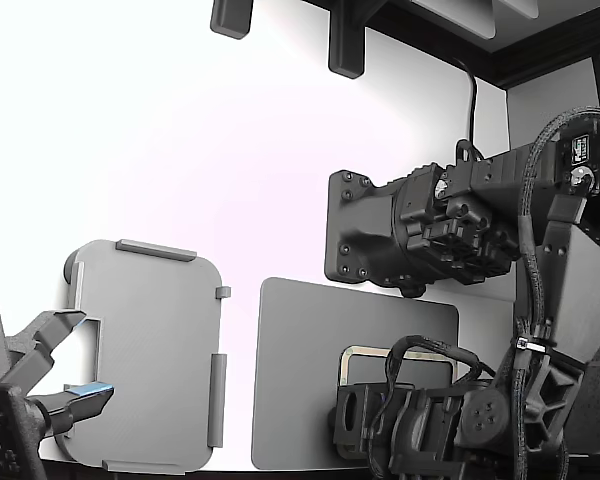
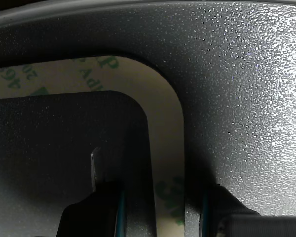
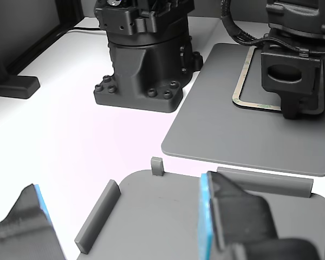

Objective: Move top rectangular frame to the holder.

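Tan frame [image 3: 244, 81] flat on dark mat [image 3: 216, 124], fingers [image 2: 160, 207] straddling its edge, grip apparently unclosed, light grey holder [image 1: 150, 350] bare.

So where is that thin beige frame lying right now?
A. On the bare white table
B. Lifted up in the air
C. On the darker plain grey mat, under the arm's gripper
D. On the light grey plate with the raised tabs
C: the frame lies flat on the dark grey mat, with the gripper down at its edge, while the tabbed holder sits apart with nothing on it.
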